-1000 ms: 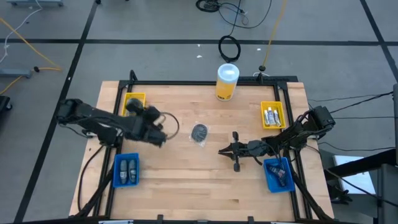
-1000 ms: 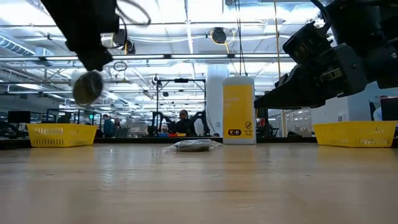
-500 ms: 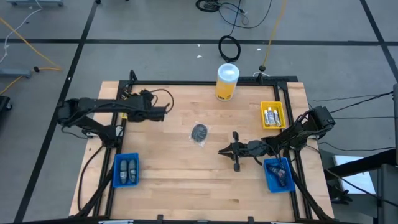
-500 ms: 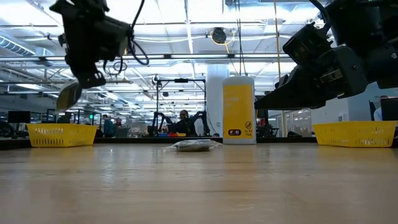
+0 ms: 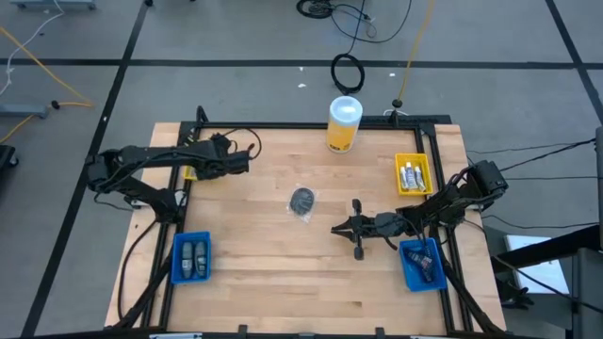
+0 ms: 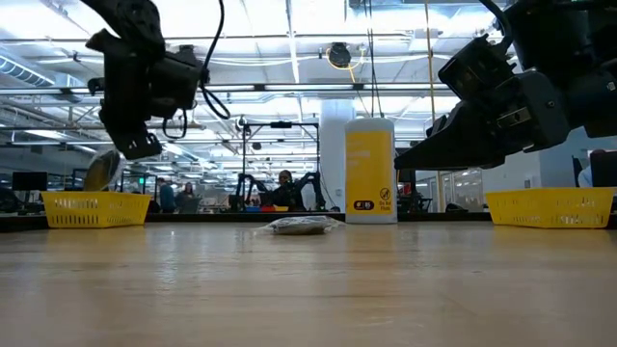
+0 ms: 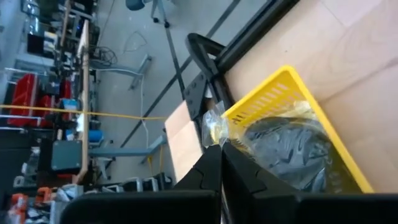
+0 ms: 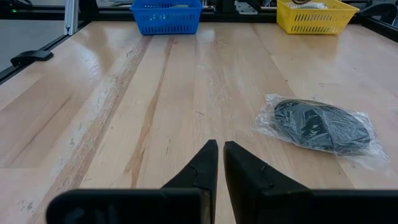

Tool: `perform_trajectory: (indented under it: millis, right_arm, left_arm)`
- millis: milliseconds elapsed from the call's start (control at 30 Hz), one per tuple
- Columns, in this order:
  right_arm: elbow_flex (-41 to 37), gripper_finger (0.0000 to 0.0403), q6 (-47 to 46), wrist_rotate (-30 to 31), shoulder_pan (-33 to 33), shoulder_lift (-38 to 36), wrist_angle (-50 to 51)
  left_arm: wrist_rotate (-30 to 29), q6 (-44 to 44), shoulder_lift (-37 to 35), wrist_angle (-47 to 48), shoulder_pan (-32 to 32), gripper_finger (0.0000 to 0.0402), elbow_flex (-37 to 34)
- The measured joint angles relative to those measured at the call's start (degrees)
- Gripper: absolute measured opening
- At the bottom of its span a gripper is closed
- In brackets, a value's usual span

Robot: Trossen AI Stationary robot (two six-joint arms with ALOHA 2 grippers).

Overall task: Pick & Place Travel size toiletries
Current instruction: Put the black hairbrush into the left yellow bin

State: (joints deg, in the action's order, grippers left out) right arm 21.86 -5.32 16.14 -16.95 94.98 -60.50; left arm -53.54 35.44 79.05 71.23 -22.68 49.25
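Note:
My left gripper [image 6: 123, 146] is shut on a round dark grey disc in clear wrap [image 6: 101, 172] and holds it just over the yellow basket [image 6: 92, 207] at the table's far left. The left wrist view shows the disc [image 7: 292, 149] in front of that basket [image 7: 273, 93]. A second wrapped disc [image 5: 302, 201] lies flat on the wood at mid-table. My right gripper [image 5: 334, 227] stays shut low over the table, right of centre. It points left past that disc [image 8: 320, 124] and touches nothing. My left gripper pinches the crumpled edge of the clear wrap [image 7: 214, 132] between its two fingers. The fingers slant downward toward the table's far left corner. The disc hangs tilted below the fingertips, lifted clear of the table, right above the yellow basket's rim.
A large yellow cylinder container with a white lid [image 5: 344, 122] stands at the far edge. A yellow basket with white tubes [image 5: 413, 174] sits far right. A blue basket with dark bottles [image 5: 192, 256] sits near left and another blue basket [image 5: 421, 264] near right. Bare wood lies between them.
My left gripper has swung from left of mid-table toward the far left corner. It has turned and sunk a little, staying shut. The wrapped disc went with it, tipped from face-on to nearly edge-on, and now hangs lower, over the yellow basket.

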Motion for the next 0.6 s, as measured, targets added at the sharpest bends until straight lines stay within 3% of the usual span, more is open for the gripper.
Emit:
perform_trajectory:
  millis: [233,600]
  right_arm:
    - [0.0,0.002,0.0,0.0,0.0,0.0,0.2]
    - [0.0,0.002,0.0,0.0,0.0,0.0,0.2]
  left_arm:
    - [5.3,-8.4,0.0,-9.6,-4.1,0.0018,-2.7]
    - [7.8,-8.4,-5.3,-12.5,-3.9,0.0019,-2.8]
